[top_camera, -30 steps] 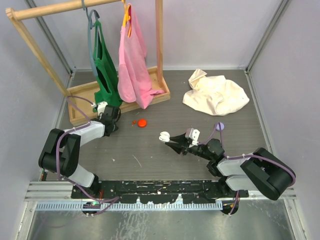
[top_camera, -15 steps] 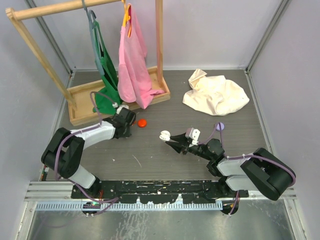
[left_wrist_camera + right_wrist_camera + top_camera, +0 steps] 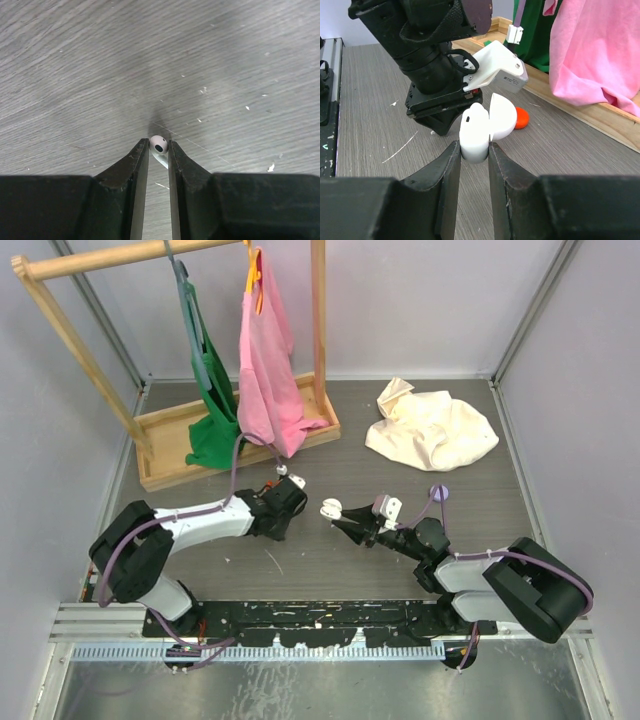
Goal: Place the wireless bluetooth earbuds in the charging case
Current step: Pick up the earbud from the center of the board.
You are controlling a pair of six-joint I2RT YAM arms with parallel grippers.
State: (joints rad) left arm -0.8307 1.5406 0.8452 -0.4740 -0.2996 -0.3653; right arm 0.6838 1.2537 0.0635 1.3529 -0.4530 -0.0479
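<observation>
Between the fingers of the left gripper (image 3: 159, 145), right at their tips, sits a pale earbud (image 3: 158, 143), pinched tight with its dark opening facing the wrist camera and the grey table (image 3: 240, 60) just beneath it, so the pick-up looks done on this side. Off to that gripper's right and close by, the right gripper (image 3: 473, 146) is clamped on the base of the white charging case (image 3: 475, 127), holding it up off the table with its lid (image 3: 504, 116) swung back, the open side turned toward the left arm. From the right wrist view the left gripper hangs just beyond the case, close to the lid, tips pointing downward. Whether the bud is lined up over the pocket, I can't tell. A red disc (image 3: 521, 117) lies on the table past the lid, playing no part in this. My read: earbud in hand, case open and presented, nothing seated yet. I see no bud inside the case, though the pocket is hard to make out. What's left is the short crossing from the left fingertips into the pocket, the release, then any other earbuds, none of which I can pick out in these views.
</observation>
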